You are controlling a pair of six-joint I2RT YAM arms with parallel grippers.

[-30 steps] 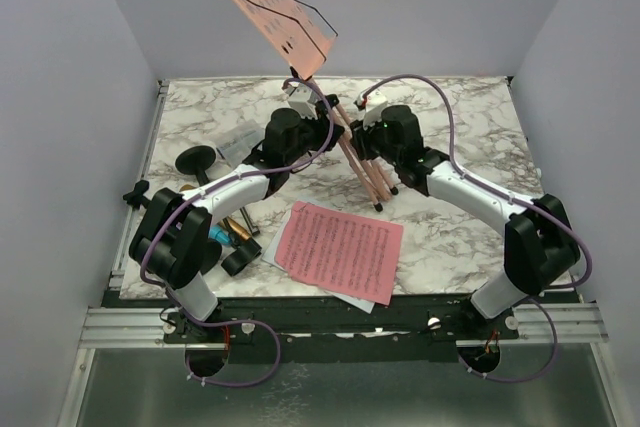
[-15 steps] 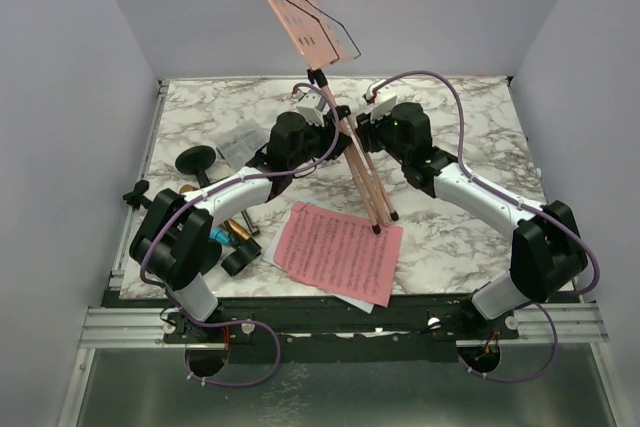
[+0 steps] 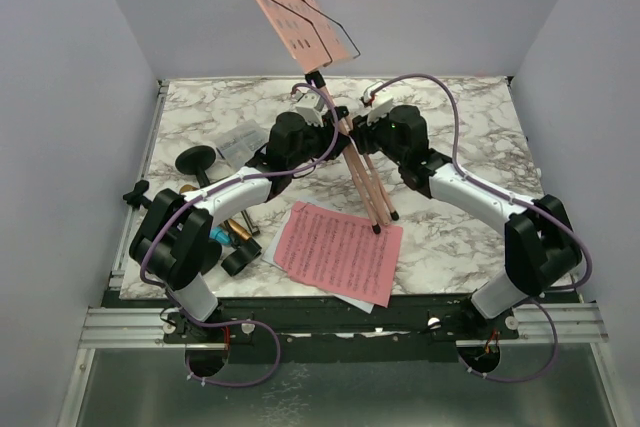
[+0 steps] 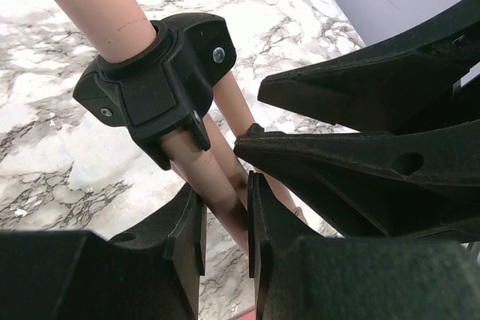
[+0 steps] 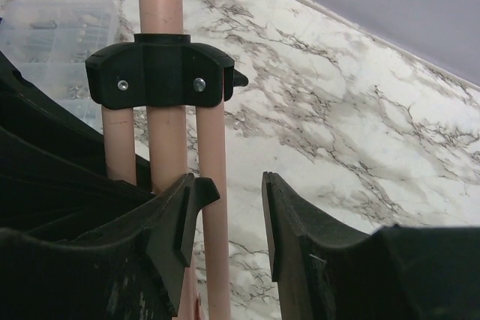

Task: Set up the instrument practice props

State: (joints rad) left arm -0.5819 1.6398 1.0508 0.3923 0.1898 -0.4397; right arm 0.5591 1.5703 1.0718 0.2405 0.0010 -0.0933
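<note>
Nearest the arm bases, the pink sheet-music page [image 3: 338,252] lies flat on the marble table [image 3: 470,237], with a white page [image 3: 362,302] poking out under its near edge. To its left, partly hidden under the left arm, lie the gold microphone [image 3: 240,228] and blue microphone [image 3: 219,235], with one black mic mount [image 3: 238,259] beside them. The second mic mount [image 3: 197,159] sits further back, next to the clear plastic box [image 3: 240,142].

At mid-table both grippers meet at the music rack's legs [image 3: 368,187]. The legs are folded together, and their black feet sit over the pink page's far edge.

- **Left gripper** [image 4: 225,222]: jaws narrow, clamped on one pink leg just below the black hub [image 4: 150,88].
- **Right gripper** [image 5: 232,207]: jaws part-open. A leg sits against one finger [image 5: 184,211] and the other finger is clear of it, so nothing is gripped.

The stand is tilted, and the pink perforated music rack [image 3: 285,2] is raised above the far edge of the table, leaning left.
</note>
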